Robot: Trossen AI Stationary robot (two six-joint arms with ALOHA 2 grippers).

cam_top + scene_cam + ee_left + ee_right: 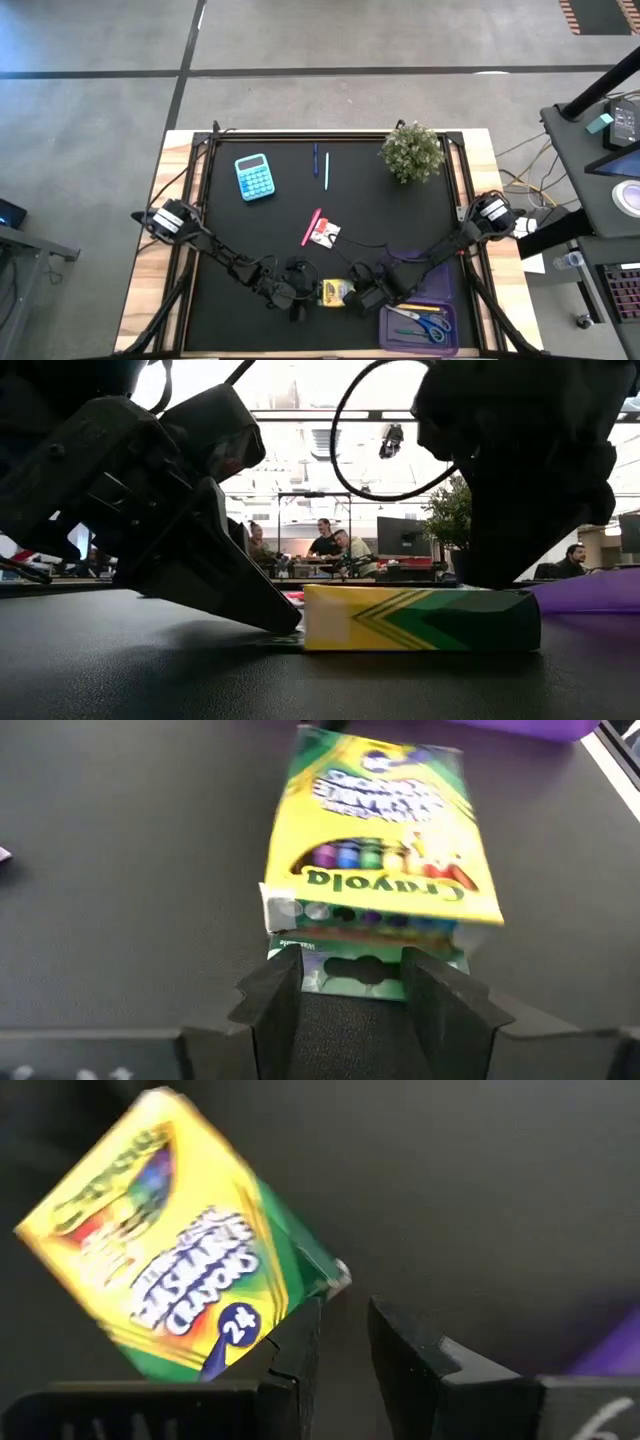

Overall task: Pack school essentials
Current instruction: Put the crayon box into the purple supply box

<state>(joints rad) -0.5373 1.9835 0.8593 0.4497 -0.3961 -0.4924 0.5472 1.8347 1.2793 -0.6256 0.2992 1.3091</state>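
Left end effector (pixel 297 296): down low on the surface, right next to one short end of the crayon box (pixel 335 292). Its two fingers (pixel 275 1000) are apart, with the box's green end flap sitting between them.
Right end effector (pixel 364 296): at the other end of the same box. Its fingers (pixel 295 1350) are a little apart with nothing between them (the box corner sits just beside one finger).
Crayon box: yellow and green, lying flat near the front edge, between the two arms.
Purple case (pixel 418 318): just past the right arm, with the blue-handled scissors (pixel 428 327) and a yellow pen (pixel 420 308) inside.
White-and-red packet (pixel 324 233): in the middle, touching a pink pen (pixel 311 227).
Blue pens (pixel 320 165): farther back, side by side.
Calculator (pixel 254 177): back left.
Potted plant (pixel 411 152): back right.
Surface (pixel 280 240): black mat.
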